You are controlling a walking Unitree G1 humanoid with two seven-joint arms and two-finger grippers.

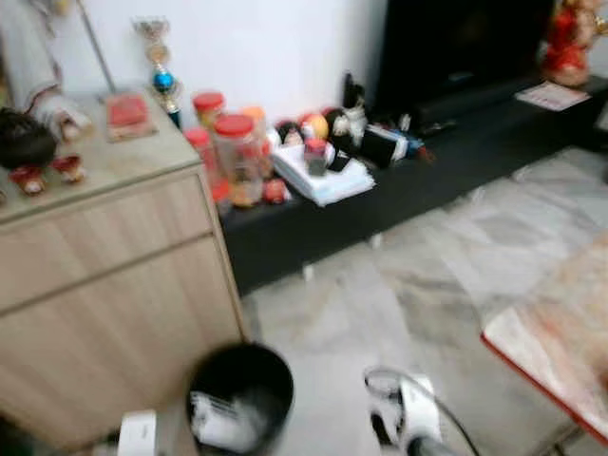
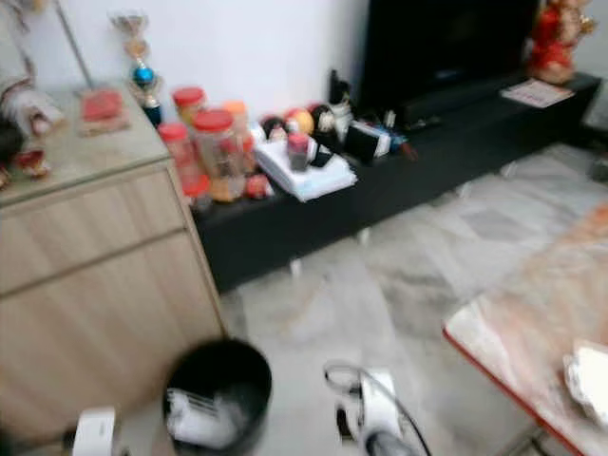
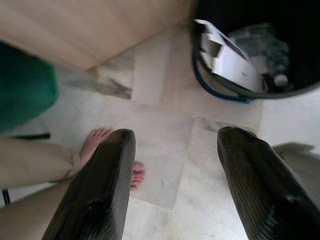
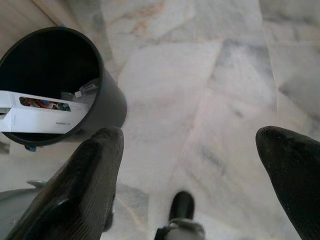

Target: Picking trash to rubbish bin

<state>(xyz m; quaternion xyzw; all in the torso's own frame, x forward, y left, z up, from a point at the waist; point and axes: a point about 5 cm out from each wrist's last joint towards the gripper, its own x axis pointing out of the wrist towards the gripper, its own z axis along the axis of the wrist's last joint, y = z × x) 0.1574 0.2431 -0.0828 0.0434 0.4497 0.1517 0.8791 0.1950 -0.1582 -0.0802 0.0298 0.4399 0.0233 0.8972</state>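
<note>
Rubbish bin sits on the marble floor just beside the near corner of the wooden cabinet, black and round, with a white carton and some smaller scraps already lying inside it. It stands just ahead of me, between my two arms, so either one could drop something in without much of a reach.

My left gripper hangs low near the bin with its fingers spread wide and nothing between them; a person's bare foot rests on the tiles close by. My right gripper is likewise wide open and empty, on the bin's right.

With both ends empty, I judge that I should look for more trash, perhaps on the red-edged table to my right.
</note>
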